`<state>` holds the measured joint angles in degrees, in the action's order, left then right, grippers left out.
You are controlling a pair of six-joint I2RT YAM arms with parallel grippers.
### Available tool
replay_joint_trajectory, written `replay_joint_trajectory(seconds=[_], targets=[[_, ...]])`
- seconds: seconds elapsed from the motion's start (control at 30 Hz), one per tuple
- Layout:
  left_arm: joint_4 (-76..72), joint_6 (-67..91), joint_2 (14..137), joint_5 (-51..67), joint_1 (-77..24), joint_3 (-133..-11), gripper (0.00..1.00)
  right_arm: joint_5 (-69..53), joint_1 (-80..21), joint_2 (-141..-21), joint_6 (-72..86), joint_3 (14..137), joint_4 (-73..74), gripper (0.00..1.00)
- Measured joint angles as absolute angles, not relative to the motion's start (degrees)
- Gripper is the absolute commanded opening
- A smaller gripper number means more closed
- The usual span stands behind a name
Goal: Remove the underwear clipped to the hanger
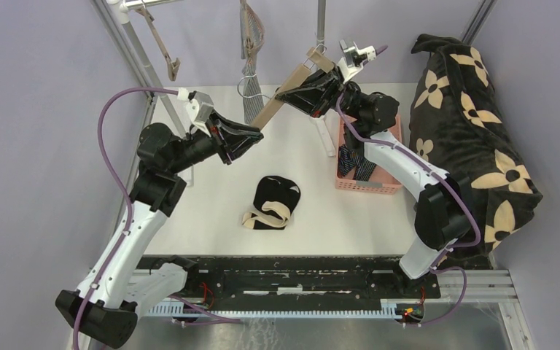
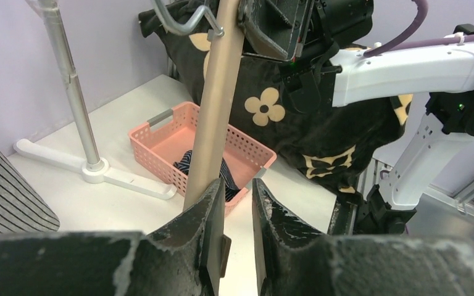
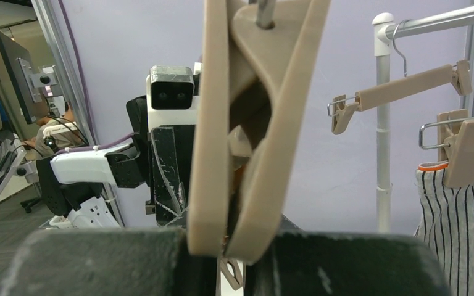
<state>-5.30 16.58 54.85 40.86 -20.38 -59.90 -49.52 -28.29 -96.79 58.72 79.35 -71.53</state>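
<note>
A tan clip hanger [image 1: 270,109] slants over the table between both arms, with no cloth on it. My right gripper [image 1: 286,91] is shut on the middle of its bar. My left gripper [image 2: 237,185] is at the bar's lower end [image 2: 216,111]. Its jaws stand a narrow gap apart, and the bar runs down behind the left finger. Black underwear [image 1: 275,198] lies loose on the table. Navy striped underwear [image 2: 185,161] sits in the pink basket [image 1: 368,186]. Grey-and-white striped underwear [image 3: 463,209] hangs clipped on the rack.
A black blanket with tan flowers [image 1: 474,124] is heaped at the right. The rack's white foot [image 1: 327,135] stands beside the basket. An empty tan hanger [image 3: 401,89] hangs on the rail at the back left.
</note>
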Motion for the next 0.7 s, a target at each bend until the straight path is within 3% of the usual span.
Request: replay_joint_trajectory(seconds=[0.2,0.57,0.7], targets=[[-4.6,15.5,54.7,40.8,-20.4,-59.9,0.20,-49.7,-28.3,-96.2,58.2,79.4,-71.0,0.01],[-4.6,15.3,54.8,40.8,-20.4,-59.9,0.21,-50.1,-28.3,-96.1,58.2,79.4,-70.9,0.01],[-3.2,14.3,55.5,41.2,-20.4,-61.2,0.10,-50.4,-28.3,-96.1,58.2,79.4,-70.8,0.01]])
